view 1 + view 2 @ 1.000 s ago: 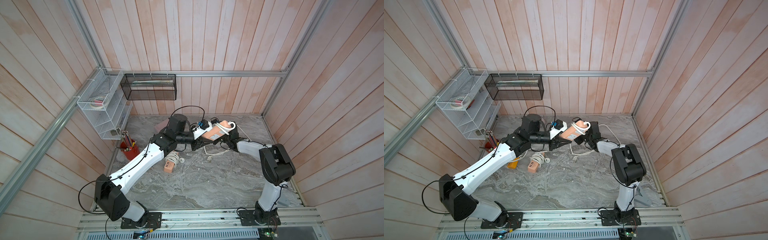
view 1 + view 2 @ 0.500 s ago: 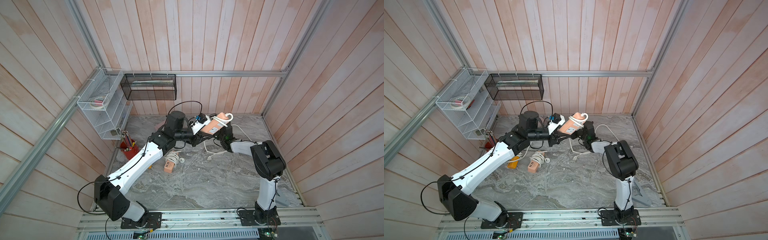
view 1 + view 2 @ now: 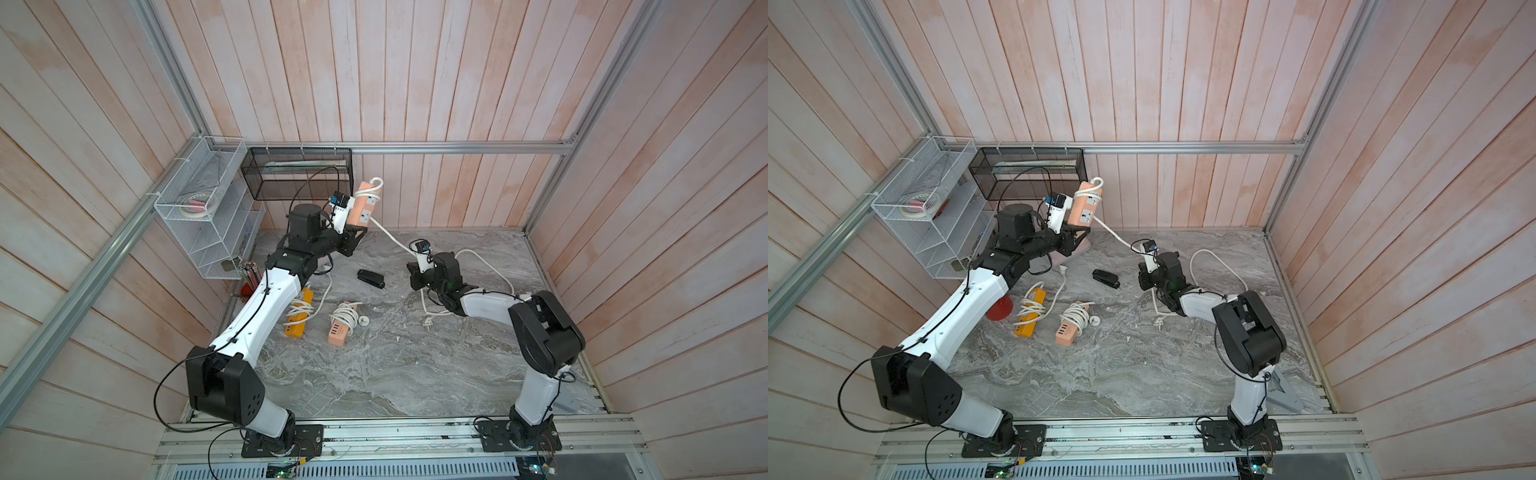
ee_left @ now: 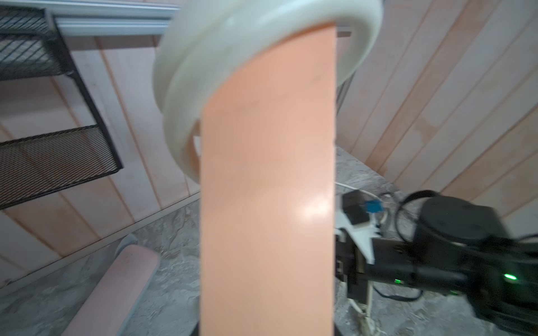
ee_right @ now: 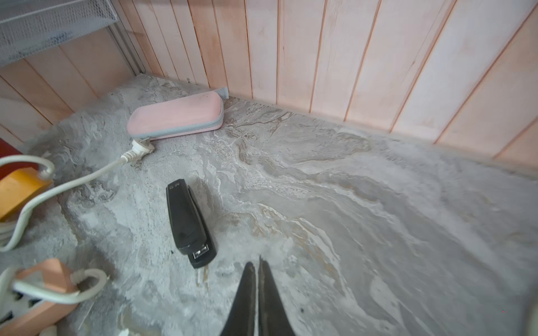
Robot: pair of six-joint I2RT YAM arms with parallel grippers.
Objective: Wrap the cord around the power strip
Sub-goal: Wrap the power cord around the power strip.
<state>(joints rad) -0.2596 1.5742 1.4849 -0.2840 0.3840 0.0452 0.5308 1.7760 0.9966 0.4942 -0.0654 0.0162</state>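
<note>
1. A robot lab cell dressed as a desk corner. The left arm (image 3: pixel 266 311) and right arm (image 3: pixel 490 305) are bolted to a slotted metal rail (image 3: pixel 395 434) at the table's front edge.
2. A bare aluminium frame (image 3: pixel 457 147) runs along plank walls (image 3: pixel 415 75) that box in a marble-look table (image 3: pixel 395 374).
3. Office props furnish it: a wire shelf (image 3: pixel 199 232) with a tape roll (image 3: pixel 195 206), a mesh basket (image 3: pixel 299 174), a pencil cup (image 3: pixel 249 276), a stapler (image 3: pixel 371 278) and a pink case (image 5: pixel 174 119).
</note>
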